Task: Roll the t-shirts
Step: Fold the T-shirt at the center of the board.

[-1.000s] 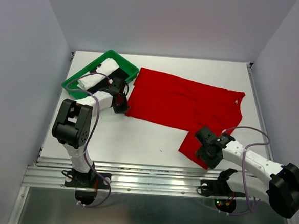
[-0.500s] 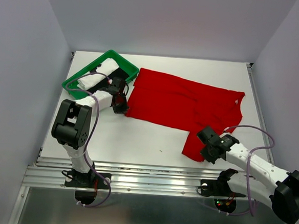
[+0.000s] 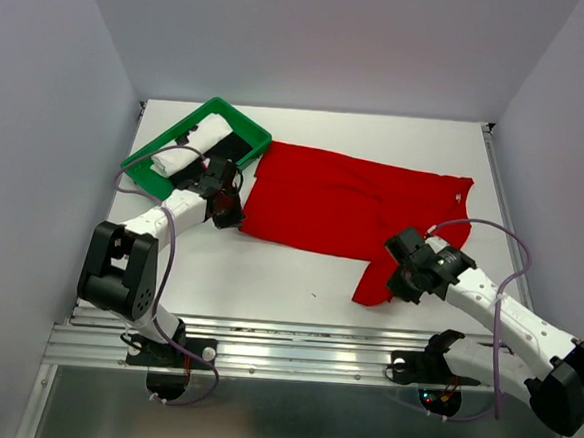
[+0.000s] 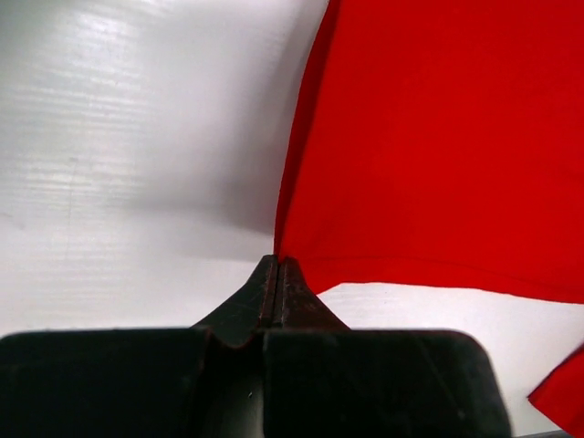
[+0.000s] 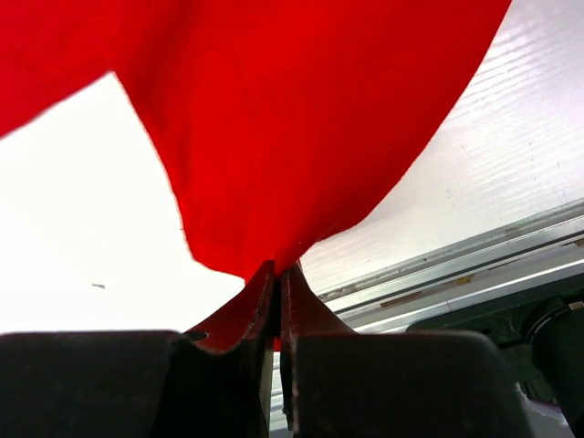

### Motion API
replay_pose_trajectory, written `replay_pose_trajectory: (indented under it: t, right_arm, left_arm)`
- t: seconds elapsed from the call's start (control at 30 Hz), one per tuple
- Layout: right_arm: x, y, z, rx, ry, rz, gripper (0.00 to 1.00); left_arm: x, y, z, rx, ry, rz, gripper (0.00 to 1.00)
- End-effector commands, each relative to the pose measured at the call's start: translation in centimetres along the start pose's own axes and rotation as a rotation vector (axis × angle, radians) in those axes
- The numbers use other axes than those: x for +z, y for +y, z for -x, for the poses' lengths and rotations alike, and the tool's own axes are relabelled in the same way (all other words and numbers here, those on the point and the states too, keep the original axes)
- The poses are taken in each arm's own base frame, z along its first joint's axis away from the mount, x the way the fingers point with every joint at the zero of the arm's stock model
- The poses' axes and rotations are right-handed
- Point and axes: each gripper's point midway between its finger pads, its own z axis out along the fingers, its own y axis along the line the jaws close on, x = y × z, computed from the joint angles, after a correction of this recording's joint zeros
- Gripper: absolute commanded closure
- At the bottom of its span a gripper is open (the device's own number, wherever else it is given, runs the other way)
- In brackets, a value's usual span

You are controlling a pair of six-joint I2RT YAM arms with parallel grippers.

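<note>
Layout about the tray (image 3: 241,116)
A rolled shirt (image 3: 189,144) is laid in the tray; a flat shirt (image 3: 343,203) is spread on the table (image 3: 298,270), just right of the tray.

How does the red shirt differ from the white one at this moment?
1. The red shirt is spread out flat; the white shirt is a rolled bundle.
2. The red shirt lies on the table; the white shirt sits in the green tray.
3. The left tool and right tool each pinch an edge of the red shirt; neither holds the white shirt.

Both are plain soft cloth.
</note>
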Motion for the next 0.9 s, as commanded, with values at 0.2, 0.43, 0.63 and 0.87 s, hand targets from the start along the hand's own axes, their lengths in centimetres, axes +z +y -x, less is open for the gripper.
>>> replay_pose_trajectory:
  t: [0.2, 0.43, 0.63, 0.87]
  right_arm:
    - [-3.4, -0.6, 0.7, -0.007, -0.01, 0.034, 0.99]
    - [-4.4, -1.6, 0.9, -0.01, -0.018, 0.02, 0.99]
    - [-6.0, -1.1, 2.5, 0.015, -0.074, 0.047, 0.99]
    - [-7.7, -0.1, 6.3, 0.033, -0.221, 0.016, 0.99]
  left_arm:
    - [-2.3, 1.5, -2.0, 0.019, -0.002, 0.017, 1.0]
    - [-3.1, 2.1, -3.7, 0.008, 0.011, 0.004, 1.0]
    - [-4.6, 2.0, -3.9, -0.001, -0.006, -0.015, 1.0]
    - [-5.4, 0.1, -1.4, 0.0, -0.046, -0.053, 1.0]
